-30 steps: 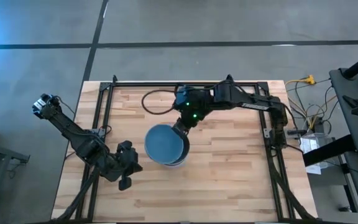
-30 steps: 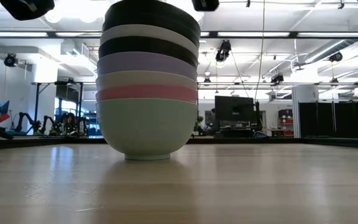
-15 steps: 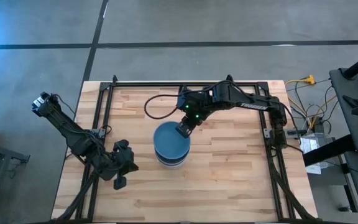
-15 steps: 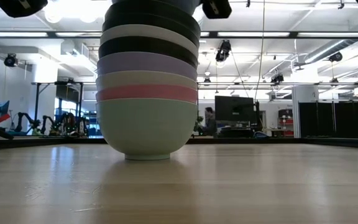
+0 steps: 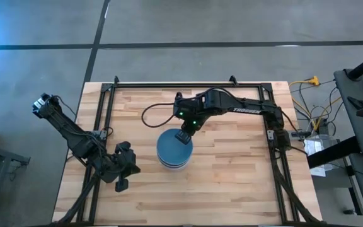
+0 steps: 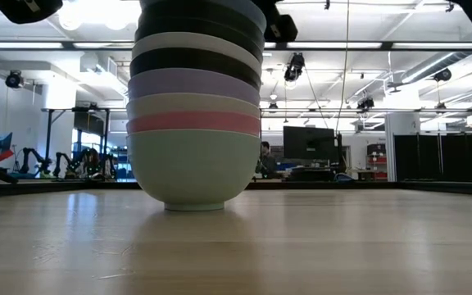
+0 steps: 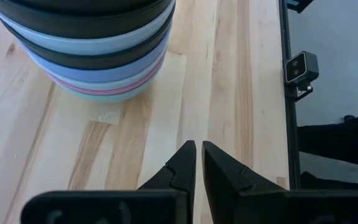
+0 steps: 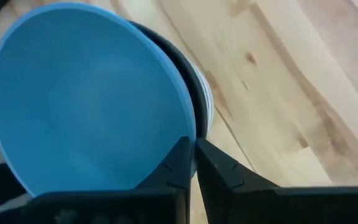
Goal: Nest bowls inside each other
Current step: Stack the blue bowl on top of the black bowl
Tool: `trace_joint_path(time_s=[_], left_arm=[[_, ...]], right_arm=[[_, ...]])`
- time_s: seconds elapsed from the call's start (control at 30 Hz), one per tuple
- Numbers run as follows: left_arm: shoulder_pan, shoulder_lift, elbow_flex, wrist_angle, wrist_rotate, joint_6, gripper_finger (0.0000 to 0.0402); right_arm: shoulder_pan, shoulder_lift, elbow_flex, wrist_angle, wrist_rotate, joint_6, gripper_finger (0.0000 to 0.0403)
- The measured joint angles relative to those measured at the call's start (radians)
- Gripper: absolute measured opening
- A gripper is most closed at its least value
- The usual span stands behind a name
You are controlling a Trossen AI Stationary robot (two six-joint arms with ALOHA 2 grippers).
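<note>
The right gripper [image 5: 183, 136] pinches the rim of the blue bowl [image 5: 173, 146], lowering it onto the stack of bowls [image 6: 195, 106] at mid-table. This looks like the final nesting step; next, the fingers need only part and lift clear. The left gripper [image 5: 122, 183], fingers nearly together, waits beside the stack.

A pale wooden worktop [image 5: 232, 176] is set on a grey concrete floor [image 5: 169, 25] crossed by dark seams. Beyond it, a large hall is lit by ceiling light strips [image 6: 367, 47]; dark monitors [image 6: 305, 143] and a person [image 6: 265, 152] are seen far off.
</note>
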Motion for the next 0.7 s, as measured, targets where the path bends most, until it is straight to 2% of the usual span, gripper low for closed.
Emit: trace_joint_path(time_s=[0.17, 0.47, 0.6, 0.7], left_arm=[[0.0, 0.0, 0.0, 0.0, 0.0, -0.016, 0.0012], [0.0, 0.001, 0.002, 0.019, -0.004, -0.026, 0.0012], [0.001, 0.001, 0.004, 0.029, -0.036, -0.028, 0.0012], [0.001, 0.001, 0.004, 0.066, -0.071, -0.059, 0.0012]], right_arm=[[0.0, 0.014, 0.0, 0.0, -0.03, -0.023, 0.0039], [0.0, -0.008, 0.044, 0.003, -0.031, -0.061, 0.012], [0.003, -0.013, 0.107, 0.0, -0.031, -0.121, 0.0139], [0.025, -0.051, 0.105, 0.011, -0.03, -0.188, 0.0143]])
